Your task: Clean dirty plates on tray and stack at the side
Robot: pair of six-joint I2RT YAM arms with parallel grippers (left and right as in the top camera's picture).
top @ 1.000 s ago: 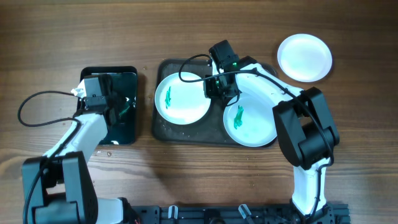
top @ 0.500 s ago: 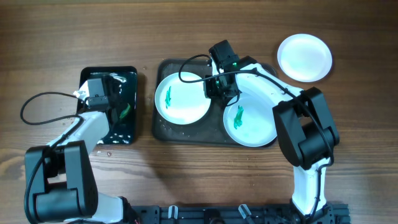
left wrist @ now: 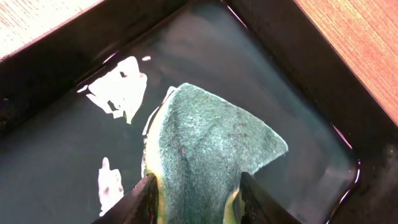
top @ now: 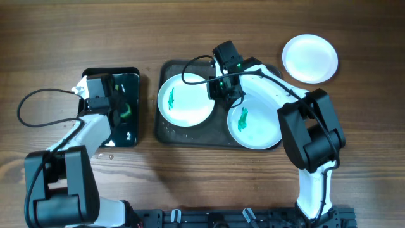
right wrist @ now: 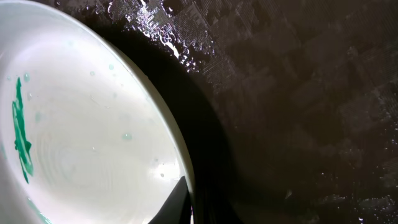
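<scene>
Two white plates with teal smears lie on the dark tray (top: 167, 130): the left plate (top: 185, 99) and the right plate (top: 255, 123). A clean white plate (top: 309, 58) lies on the table at the back right. My right gripper (top: 217, 90) is shut on the left plate's right rim (right wrist: 180, 168); the smear shows in the right wrist view (right wrist: 22, 134). My left gripper (top: 121, 109) is over the small black tray (top: 134, 73), partly open and closing on a green sponge (left wrist: 208, 155) with a yellow edge, which lies on the wet tray floor.
The small glossy black tray (left wrist: 298, 68) holds water and sits left of the big tray. Water drops lie on the big tray floor (right wrist: 298, 93). Black cables loop from both arms. Bare wood table lies all around.
My left gripper has shifted a little toward the back of the black tray. The right arm and the plates have not moved.
</scene>
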